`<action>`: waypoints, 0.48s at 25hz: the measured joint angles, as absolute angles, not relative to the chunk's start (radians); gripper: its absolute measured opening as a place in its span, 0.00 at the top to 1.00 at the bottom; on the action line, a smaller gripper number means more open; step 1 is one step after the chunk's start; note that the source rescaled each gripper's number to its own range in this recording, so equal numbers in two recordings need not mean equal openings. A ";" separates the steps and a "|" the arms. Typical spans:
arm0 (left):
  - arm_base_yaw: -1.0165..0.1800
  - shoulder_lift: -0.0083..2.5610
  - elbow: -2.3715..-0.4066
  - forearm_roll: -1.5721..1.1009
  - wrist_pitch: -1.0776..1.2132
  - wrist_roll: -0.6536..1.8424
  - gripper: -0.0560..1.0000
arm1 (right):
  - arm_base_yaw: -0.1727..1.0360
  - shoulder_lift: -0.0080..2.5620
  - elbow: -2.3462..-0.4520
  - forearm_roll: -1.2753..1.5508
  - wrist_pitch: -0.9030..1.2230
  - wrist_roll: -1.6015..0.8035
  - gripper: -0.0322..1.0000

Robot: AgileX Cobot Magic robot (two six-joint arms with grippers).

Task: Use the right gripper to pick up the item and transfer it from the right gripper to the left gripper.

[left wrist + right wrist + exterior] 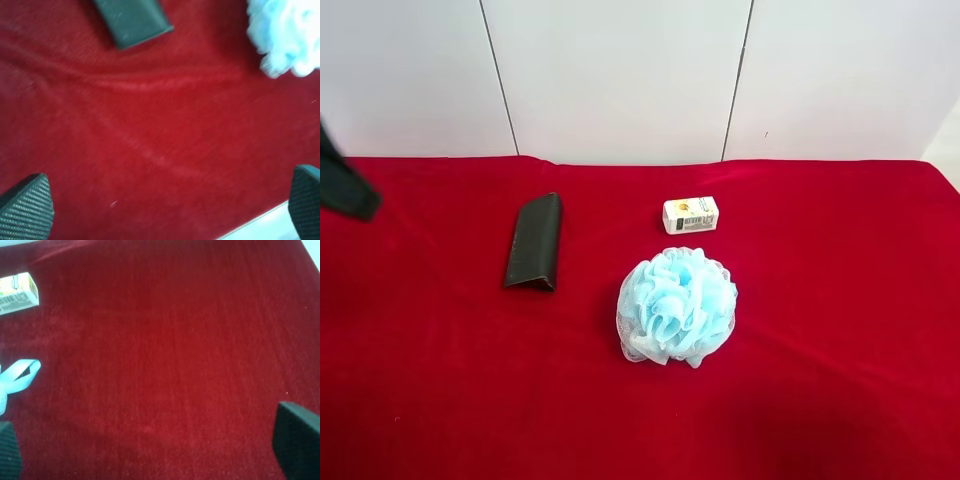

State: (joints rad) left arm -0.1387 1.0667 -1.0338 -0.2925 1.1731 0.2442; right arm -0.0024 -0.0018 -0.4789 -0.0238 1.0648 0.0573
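The item, a long matte black wedge-shaped case [533, 243], lies flat on the red cloth left of centre; one end of the item [132, 20] shows in the left wrist view. My left gripper [167, 205] is open above bare cloth, well short of the case, with nothing between its fingertips [27, 207]. My right gripper [152, 450] is also open over bare cloth and holds nothing; the case does not show in the right wrist view. A dark part of an arm [345, 185] pokes in at the exterior high view's left edge.
A light blue mesh pouf [676, 306] sits near the middle, with a small white printed box [690, 215] just behind it. The right wrist view catches that box [17, 292] and the pouf's ribbon loop [20, 372]. A white wall stands behind the red cloth [820, 380].
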 joint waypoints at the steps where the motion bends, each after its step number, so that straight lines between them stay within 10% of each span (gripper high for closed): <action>1: -0.139 1.034 -1.014 -0.268 1.174 0.243 0.10 | -0.002 -0.002 -0.479 -0.024 1.065 0.057 0.00; 12: -0.133 0.680 -0.795 -0.094 1.146 0.241 0.10 | -0.002 -0.002 -0.479 -0.024 1.065 0.057 0.00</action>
State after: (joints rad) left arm -0.1333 0.6805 -0.7953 -0.0944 1.1463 0.2408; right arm -0.0024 -0.0018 -0.4789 -0.0238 1.0648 0.0573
